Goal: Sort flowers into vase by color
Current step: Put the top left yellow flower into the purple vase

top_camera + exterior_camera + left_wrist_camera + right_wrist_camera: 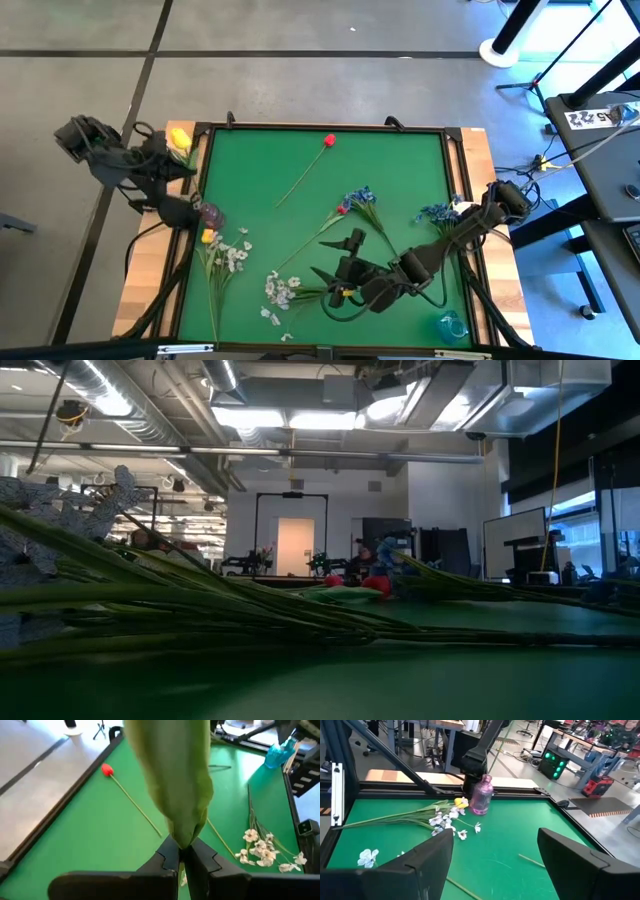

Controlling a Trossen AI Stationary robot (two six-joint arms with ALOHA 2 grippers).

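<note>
My left gripper (185, 162) is raised over the table's left edge, shut on a yellow tulip (180, 138). Its green leaf (175, 775) fills the left wrist view. A pink vase (210, 213) stands just inside the left edge. Another yellow blossom (207, 237) and a white spray (235, 255) lie beside it. Red tulips (330, 140) (342, 210), blue sprays (360, 197) (440, 212) and a second white spray (282, 290) lie flat on the green mat. My right gripper (338, 258) hovers partly open over the near middle, holding nothing. My left gripper pinches the yellow tulip at the base of its green leaf (182, 840) between its two shut fingers. The fingers slant downward, pointing toward the table's right. The leaf stands up ahead of the fingers and the flower is lifted clear of the table. The stem shows below them, running down to the pink vase's mouth.
A blue vase (450, 325) stands at the near right corner. The mat has a raised black frame (320, 127) around it, with wooden strips on both sides. Bare green mat (250, 160) lies in the far left part. Stems cross the near middle.
</note>
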